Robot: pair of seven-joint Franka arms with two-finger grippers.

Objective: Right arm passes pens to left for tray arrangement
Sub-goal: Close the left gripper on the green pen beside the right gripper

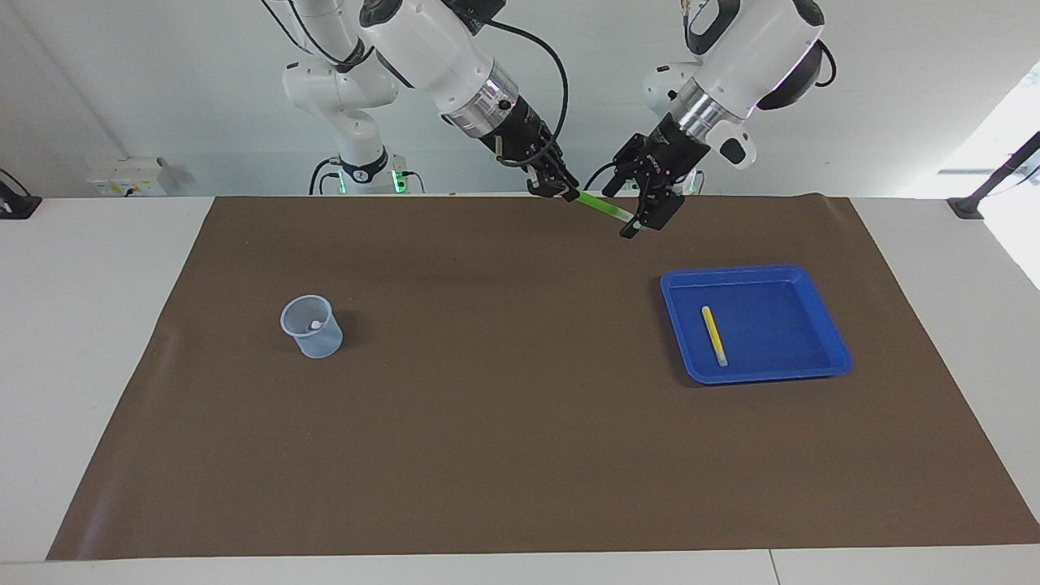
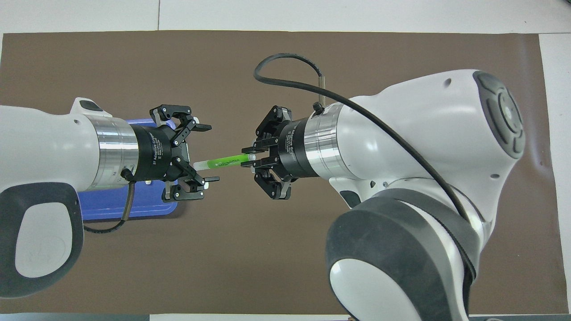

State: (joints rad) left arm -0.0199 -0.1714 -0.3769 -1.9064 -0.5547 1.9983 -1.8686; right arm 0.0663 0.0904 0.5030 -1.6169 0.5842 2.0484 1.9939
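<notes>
1. Right hand [image 2: 248, 160] is raised over the brown mat [image 1: 487, 422] and is clamped on one end of the green pen [image 2: 222, 161].
2. Left hand [image 2: 203, 154] is also raised, facing the right hand; its fingers [image 2: 201, 127] are spread wide on either side of the pen's whitish end, not closed on it.
3. The green pen hangs tilted in the air between the two hands.
4. The blue tray [image 1: 821, 321] sits on the mat toward the left arm's end of the bench; the yellow pen [image 1: 714, 335] lies flat inside it.
5. A translucent cup [image 1: 311, 326] stands toward the right arm's end, well apart from the tray, with a whitish tip showing inside.
</notes>
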